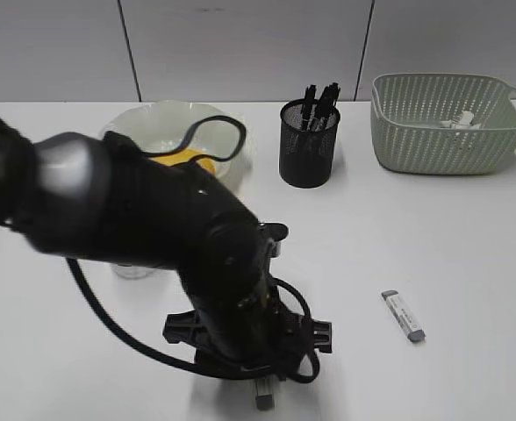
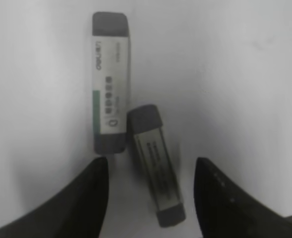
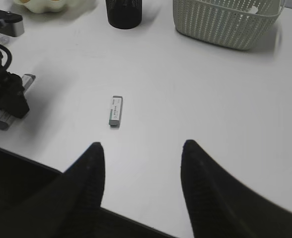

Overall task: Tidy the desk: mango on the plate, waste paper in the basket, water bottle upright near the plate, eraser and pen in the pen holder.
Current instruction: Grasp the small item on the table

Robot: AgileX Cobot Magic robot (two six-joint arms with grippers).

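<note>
Spread wide, left gripper (image 2: 148,198) frames two erasers (image 2: 156,168); water bottle seemingly hidden behind arm.

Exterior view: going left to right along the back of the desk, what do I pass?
plate with the mango in it → pen holder → basket holding the waste paper
</note>
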